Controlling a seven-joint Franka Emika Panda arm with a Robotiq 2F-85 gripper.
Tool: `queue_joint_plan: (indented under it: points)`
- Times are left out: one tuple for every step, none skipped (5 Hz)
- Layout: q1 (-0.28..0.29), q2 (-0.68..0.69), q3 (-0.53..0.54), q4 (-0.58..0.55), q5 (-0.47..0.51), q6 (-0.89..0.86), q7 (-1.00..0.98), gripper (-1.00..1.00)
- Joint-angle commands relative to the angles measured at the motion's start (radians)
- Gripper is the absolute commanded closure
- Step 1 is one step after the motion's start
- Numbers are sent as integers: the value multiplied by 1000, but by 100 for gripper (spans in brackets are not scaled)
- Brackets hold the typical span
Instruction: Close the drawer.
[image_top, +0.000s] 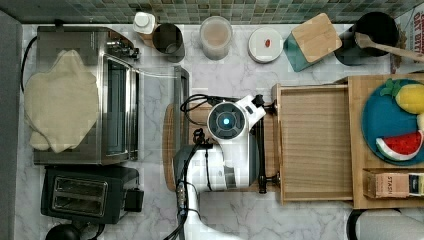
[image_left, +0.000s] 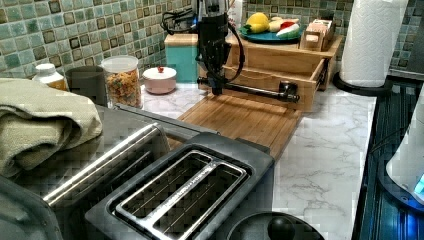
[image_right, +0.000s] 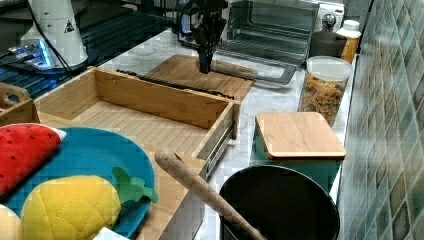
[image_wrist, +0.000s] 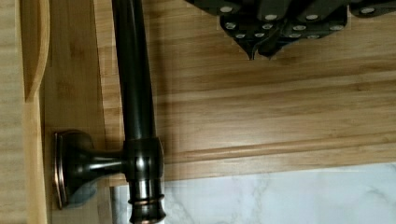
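Claw (image_left: 216, 90) poised beside the handle of an open drawer (image_top: 315, 145).

The claw's fingers are pressed together, holding nothing, tips pointing down over the bamboo cutting board (image_left: 240, 117) and near the drawer's dark bar handle (image_left: 250, 90) without gripping it. The drawer stands pulled well out from the wooden cabinet (image_top: 357, 145), its grained bottom bare, its front panel facing the arm. On the cabinet top sits a blue plate (image_top: 385, 122) with toy fruit, above the marble desk (image_top: 235, 215).

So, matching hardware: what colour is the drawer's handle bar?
Dark bronze-black, glossy handle bar; clearest in the wrist view.
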Motion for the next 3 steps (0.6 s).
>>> queue_joint_plan:
  points:
    - [-59,-1,-26,-20,43,-8,-246,100]
    - [-82,11,-34,-41,83,34,-309,100]
    - [-98,15,-48,-52,71,60,-339,100]
